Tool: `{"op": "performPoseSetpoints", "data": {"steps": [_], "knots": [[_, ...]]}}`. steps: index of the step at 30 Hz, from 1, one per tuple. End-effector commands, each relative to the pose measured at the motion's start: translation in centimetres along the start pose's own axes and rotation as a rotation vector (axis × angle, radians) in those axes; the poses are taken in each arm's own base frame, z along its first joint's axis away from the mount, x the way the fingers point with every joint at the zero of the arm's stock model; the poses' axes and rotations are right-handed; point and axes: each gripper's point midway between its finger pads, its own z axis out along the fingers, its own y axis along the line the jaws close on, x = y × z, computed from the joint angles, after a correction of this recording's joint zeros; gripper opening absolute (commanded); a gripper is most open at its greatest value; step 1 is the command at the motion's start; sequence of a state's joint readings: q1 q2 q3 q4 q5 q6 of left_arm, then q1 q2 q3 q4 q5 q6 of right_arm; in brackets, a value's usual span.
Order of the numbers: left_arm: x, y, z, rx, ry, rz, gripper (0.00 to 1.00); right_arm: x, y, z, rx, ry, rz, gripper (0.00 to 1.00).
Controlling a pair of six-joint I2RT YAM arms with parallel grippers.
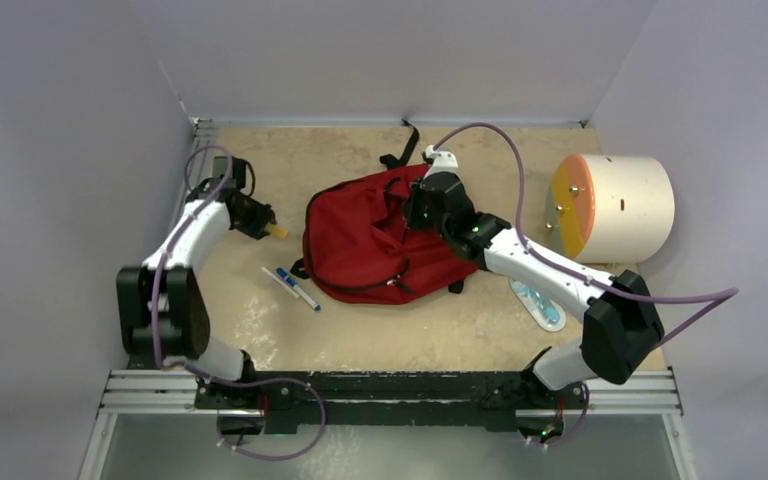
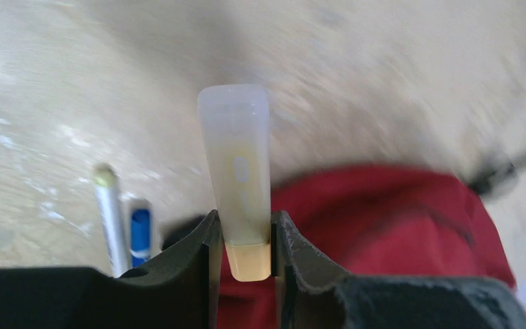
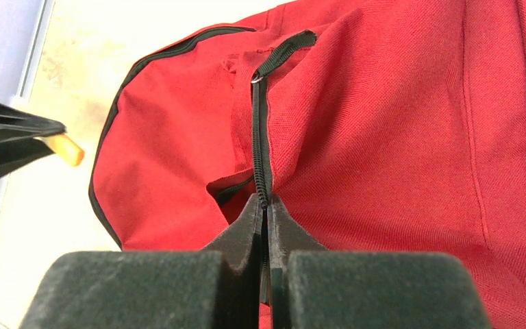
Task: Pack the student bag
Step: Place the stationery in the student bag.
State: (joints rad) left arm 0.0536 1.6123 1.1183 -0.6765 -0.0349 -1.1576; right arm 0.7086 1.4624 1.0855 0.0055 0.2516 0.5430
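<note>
The dark-red student bag (image 1: pixel 360 245) lies in the middle of the table. My left gripper (image 1: pixel 268 226) is shut on a translucent tube with a cream-orange cap (image 2: pixel 237 171) and holds it above the table, left of the bag (image 2: pixel 383 219). My right gripper (image 1: pixel 418 210) is shut on the bag's black zipper edge (image 3: pixel 260 157) at its upper right, beside a small gap in the opening. The bag's red fabric (image 3: pixel 397 137) fills the right wrist view. The left gripper's fingers and the tube's orange end (image 3: pixel 65 149) show at the left of the right wrist view.
A white pen (image 1: pixel 280 281) and a blue marker (image 1: pixel 297 287) lie left of the bag; both show in the left wrist view (image 2: pixel 111 219) (image 2: pixel 140 233). A cream cylinder with an orange-yellow face (image 1: pixel 615 205) stands at the right. A pale blue packet (image 1: pixel 538 303) lies under the right arm.
</note>
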Motion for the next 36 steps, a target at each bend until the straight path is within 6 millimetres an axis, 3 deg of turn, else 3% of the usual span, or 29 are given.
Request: {"op": "performPoseSetpoints", "data": {"steps": [1, 4, 9, 14, 27, 36], "knots": [[2.2, -5.8, -8.3, 0.408, -0.125, 0.312, 0.00, -3.3, 1.6, -1.6, -0.059, -0.121, 0.062, 0.00], [5.8, -7.9, -11.9, 0.644, -0.055, 0.392, 0.00, -3.5, 2.0, -1.7, -0.080, -0.130, 0.086, 0.00], [11.7, -9.8, -14.5, 0.881, 0.104, 0.525, 0.00, -4.5, 2.7, -2.4, -0.124, -0.174, 0.132, 0.00], [14.9, -11.4, -15.0, 0.928, 0.127, 0.538, 0.00, -5.2, 3.2, -3.3, -0.159, -0.206, 0.175, 0.00], [19.0, -16.2, -13.9, 0.959, 0.171, 0.481, 0.00, -5.3, 4.1, -4.1, -0.205, -0.189, 0.212, 0.00], [23.3, -17.0, -13.7, 0.970, 0.231, 0.522, 0.00, -5.8, 4.7, -4.5, -0.230, -0.192, 0.227, 0.00]]}}
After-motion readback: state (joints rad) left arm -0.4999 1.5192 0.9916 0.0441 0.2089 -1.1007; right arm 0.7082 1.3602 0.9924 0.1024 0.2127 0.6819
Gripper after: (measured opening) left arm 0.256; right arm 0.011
